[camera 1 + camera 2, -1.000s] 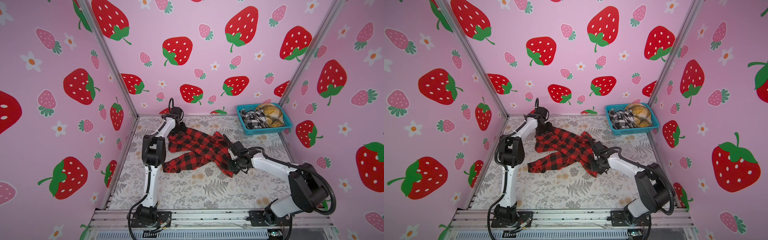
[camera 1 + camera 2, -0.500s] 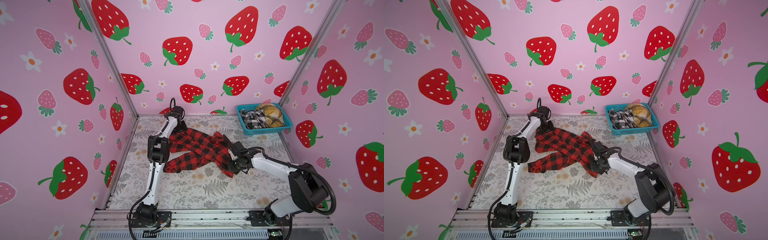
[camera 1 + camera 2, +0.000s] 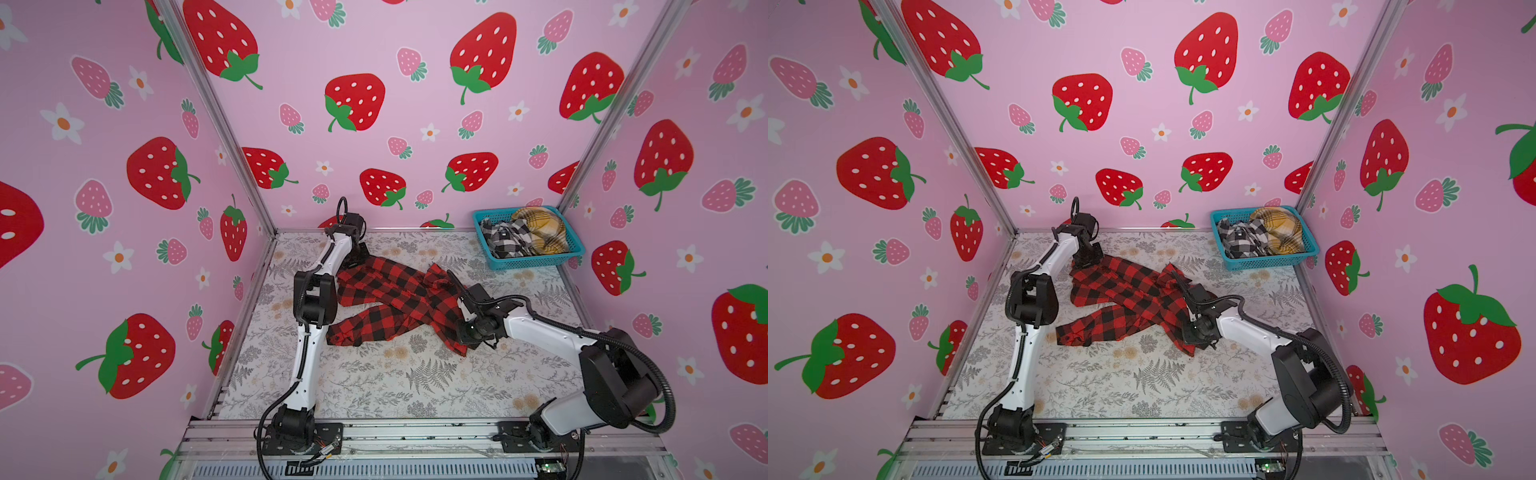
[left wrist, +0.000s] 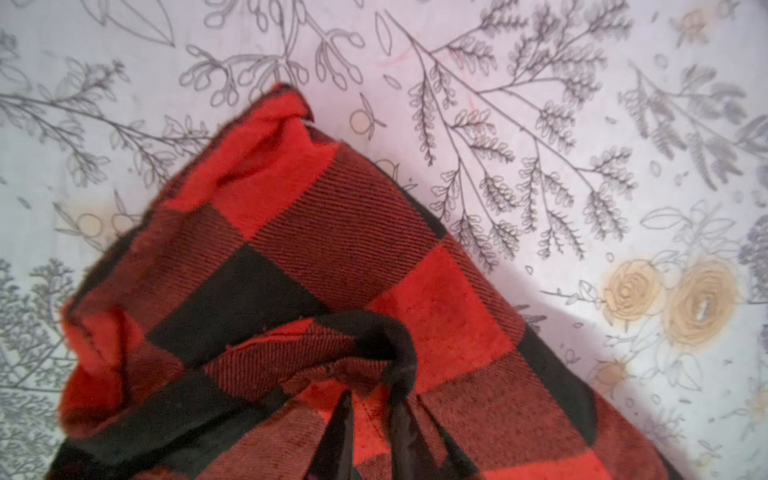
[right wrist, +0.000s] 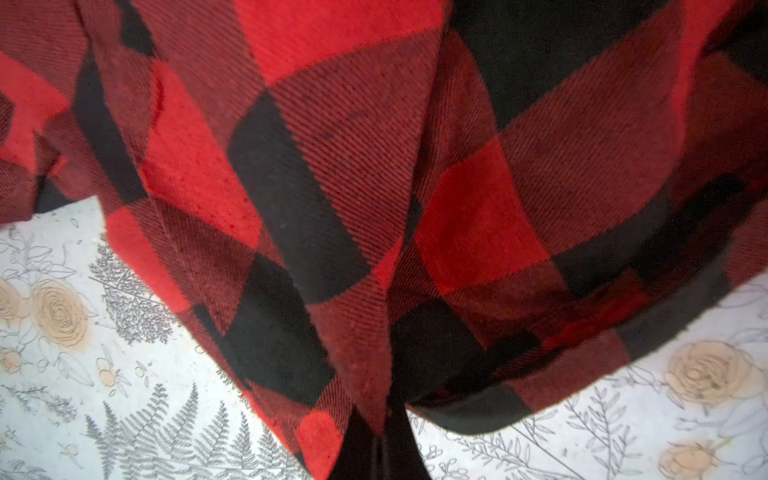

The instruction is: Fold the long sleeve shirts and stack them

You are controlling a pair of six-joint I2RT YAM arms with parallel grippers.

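A red-and-black check shirt (image 3: 395, 299) (image 3: 1125, 295) lies crumpled across the middle of the floral table. At the shirt's back left end, my left gripper (image 3: 355, 261) (image 3: 1089, 261) is partly open on it. In the left wrist view the gripper's fingers stand apart at a raised fold of the shirt (image 4: 332, 249). My right gripper (image 3: 466, 338) (image 3: 1188, 338) is shut on the shirt's front right edge. The right wrist view shows that gripper (image 5: 376, 453) clamping the shirt (image 5: 374, 166) at its hem. A black-and-white shirt (image 3: 505, 241) (image 3: 1241, 239) and a mustard-yellow shirt (image 3: 540, 228) (image 3: 1281, 228) lie bunched in the basket.
A teal mesh basket (image 3: 528, 262) (image 3: 1262, 264) stands in the back right corner against the walls. Pink strawberry walls close in the table on three sides. An aluminium rail (image 3: 415, 432) carrying both arm bases runs along the front edge.
My left gripper has come down and partly closed at the shirt's back left end, and the left elbow has shifted a little to the right. The right arm has not moved.
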